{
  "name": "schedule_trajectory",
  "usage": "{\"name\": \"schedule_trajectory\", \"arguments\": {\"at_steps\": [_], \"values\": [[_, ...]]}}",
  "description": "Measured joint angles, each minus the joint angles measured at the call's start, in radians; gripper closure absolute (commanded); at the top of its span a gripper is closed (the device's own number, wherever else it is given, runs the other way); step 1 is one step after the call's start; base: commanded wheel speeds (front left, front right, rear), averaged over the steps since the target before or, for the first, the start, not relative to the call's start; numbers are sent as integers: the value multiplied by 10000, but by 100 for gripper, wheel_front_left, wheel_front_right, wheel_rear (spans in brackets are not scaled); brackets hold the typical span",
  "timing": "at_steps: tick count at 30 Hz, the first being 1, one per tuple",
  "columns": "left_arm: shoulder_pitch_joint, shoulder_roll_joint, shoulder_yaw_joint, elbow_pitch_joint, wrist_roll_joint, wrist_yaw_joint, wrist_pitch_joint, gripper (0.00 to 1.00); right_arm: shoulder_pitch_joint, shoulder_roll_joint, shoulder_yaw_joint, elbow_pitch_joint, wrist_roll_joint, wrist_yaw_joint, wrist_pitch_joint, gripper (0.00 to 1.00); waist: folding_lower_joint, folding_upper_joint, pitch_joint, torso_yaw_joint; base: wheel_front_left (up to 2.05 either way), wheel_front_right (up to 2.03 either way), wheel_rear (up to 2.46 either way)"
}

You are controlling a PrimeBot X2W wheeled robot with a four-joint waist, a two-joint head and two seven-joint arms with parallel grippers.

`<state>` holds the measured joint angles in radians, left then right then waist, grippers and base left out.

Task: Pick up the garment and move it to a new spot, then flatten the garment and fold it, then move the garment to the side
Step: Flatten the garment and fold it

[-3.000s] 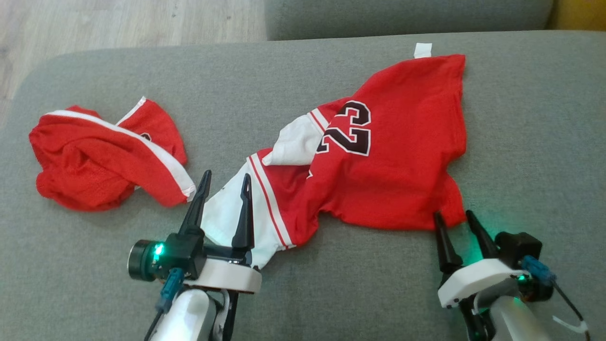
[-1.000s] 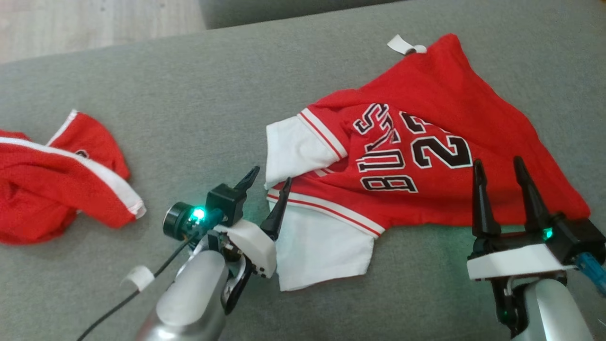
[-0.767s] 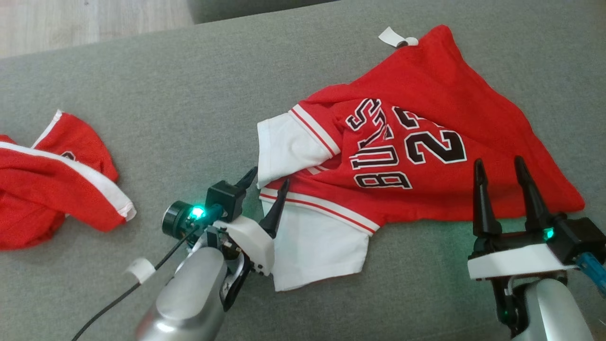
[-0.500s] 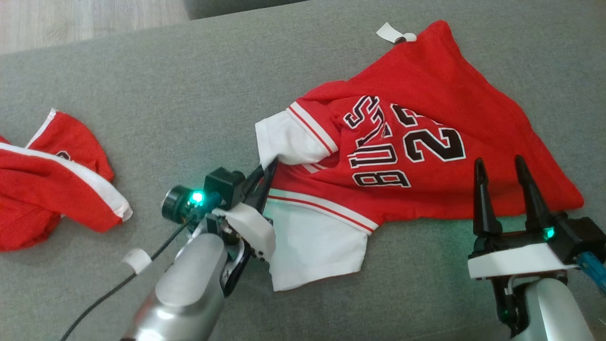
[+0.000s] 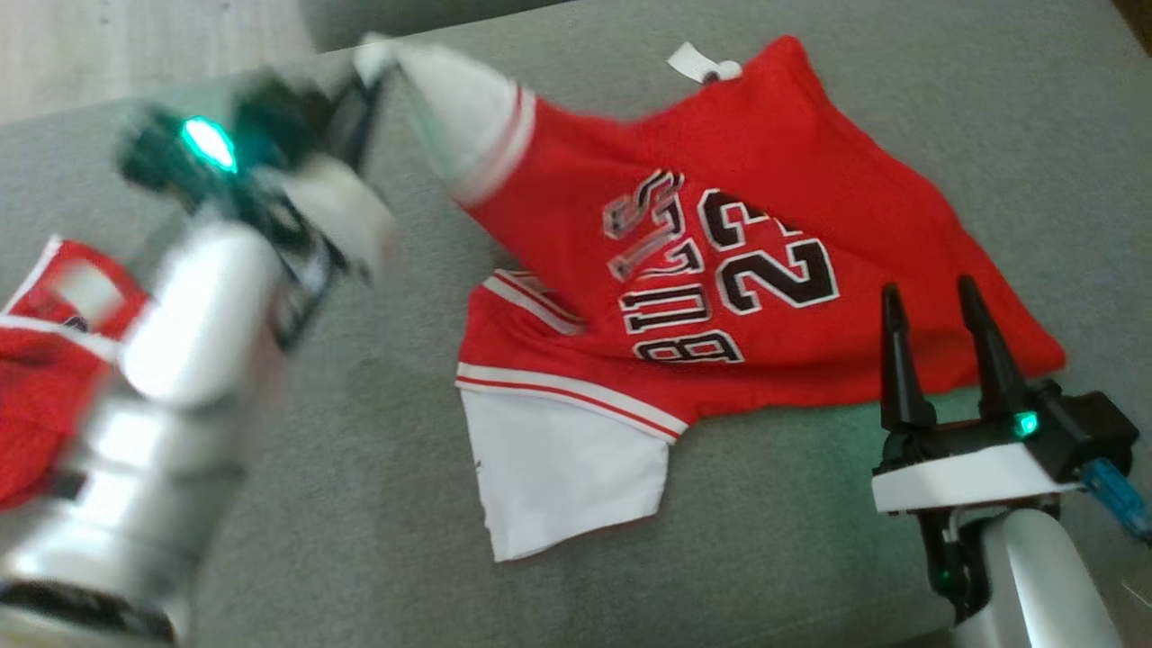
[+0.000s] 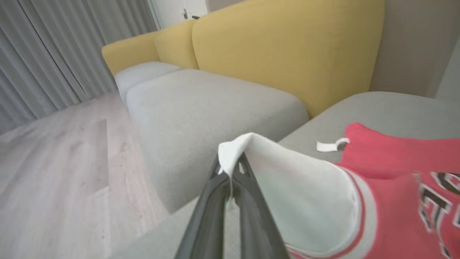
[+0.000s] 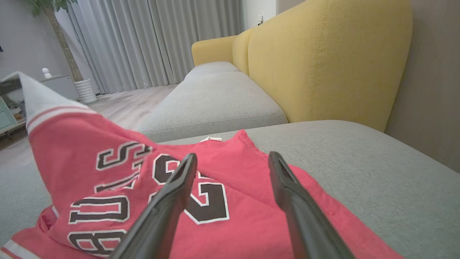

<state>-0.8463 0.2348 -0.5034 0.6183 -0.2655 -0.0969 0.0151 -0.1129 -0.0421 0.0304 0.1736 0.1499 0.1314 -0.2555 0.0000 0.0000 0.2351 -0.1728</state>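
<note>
The red jersey (image 5: 765, 261) lies spread over the right half of the grey cushion (image 5: 360, 540), its number 23 facing up. One white sleeve (image 5: 459, 108) is raised off the cushion at the far left; the left jaws are shut tight on its edge, the dark fingers (image 6: 212, 205) pressed together on the cloth; the left arm (image 5: 198, 315) is blurred in the head view. The other white sleeve (image 5: 567, 468) lies flat at the jersey's near left; a white tag (image 5: 688, 61) sticks out at the jersey's far edge. The right jaws stand wide apart and hold nothing, their fingers (image 7: 169, 201) hovering over the near right hem. A second red garment (image 5: 36, 396) lies crumpled at the far left of the cushion, well apart from the jersey.
</note>
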Motion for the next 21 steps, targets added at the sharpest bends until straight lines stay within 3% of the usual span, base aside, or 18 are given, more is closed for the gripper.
{"name": "schedule_trajectory", "arguments": {"at_steps": [7,15,16,21], "values": [[-1894,821,90,832,512,-13,901,100,-103,-6,385,4,236,0,0,0,1,0,350,-529,0,0,0],[-3920,1175,-121,1998,1283,117,1034,100,-589,-10,840,-63,458,0,0,0,1,0,955,-1136,0,0,0],[-4141,1177,-125,2136,1365,245,928,0,-625,-10,874,-77,481,0,0,0,1,0,1041,-1198,0,0,0],[-5039,1053,-215,2911,1810,1026,251,0,-843,-10,890,-104,587,0,0,0,2,0,1466,-1337,0,0,0]]}}
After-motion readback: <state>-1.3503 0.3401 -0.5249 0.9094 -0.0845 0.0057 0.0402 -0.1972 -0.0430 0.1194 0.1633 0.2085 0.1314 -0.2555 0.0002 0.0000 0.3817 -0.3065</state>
